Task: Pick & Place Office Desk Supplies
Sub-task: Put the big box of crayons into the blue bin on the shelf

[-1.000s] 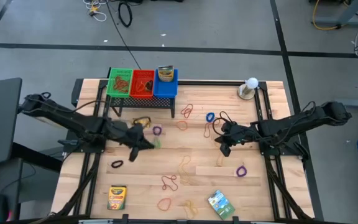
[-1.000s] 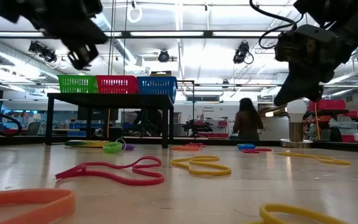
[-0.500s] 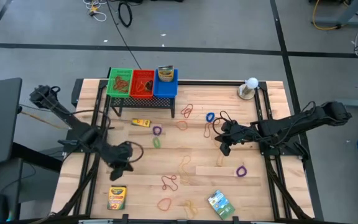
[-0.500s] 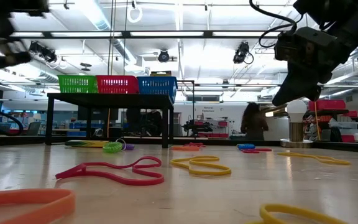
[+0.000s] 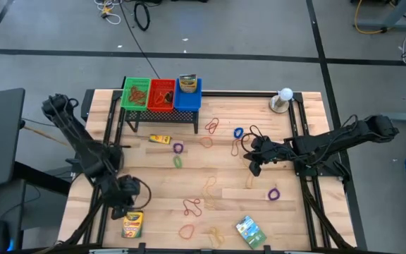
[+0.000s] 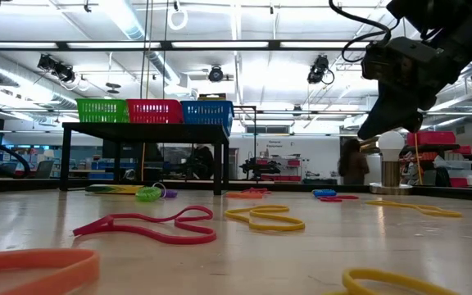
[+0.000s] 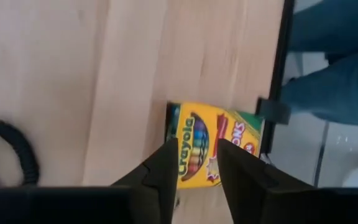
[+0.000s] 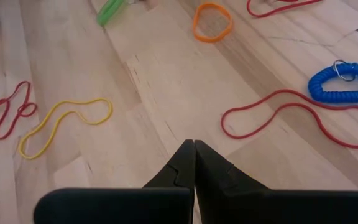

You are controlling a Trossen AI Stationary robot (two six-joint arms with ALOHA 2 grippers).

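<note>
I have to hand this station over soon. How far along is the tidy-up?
Done: some items sit in the baskets. In hand: the left gripper, fingers parted, hovers over a crayon box. The right gripper waits shut and empty. Left: scattered rubber bands, green packet.

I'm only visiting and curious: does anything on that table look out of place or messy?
Yes. Rubber bands lie scattered loose across the table, while the three baskets sit on a rack at the back. One crayon box lies askew beside that rack.

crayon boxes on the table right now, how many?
2. One crayon box lies at the front-left corner, under the left gripper. A second crayon box lies in front of the rack. Others may be hidden in the bins.
</note>
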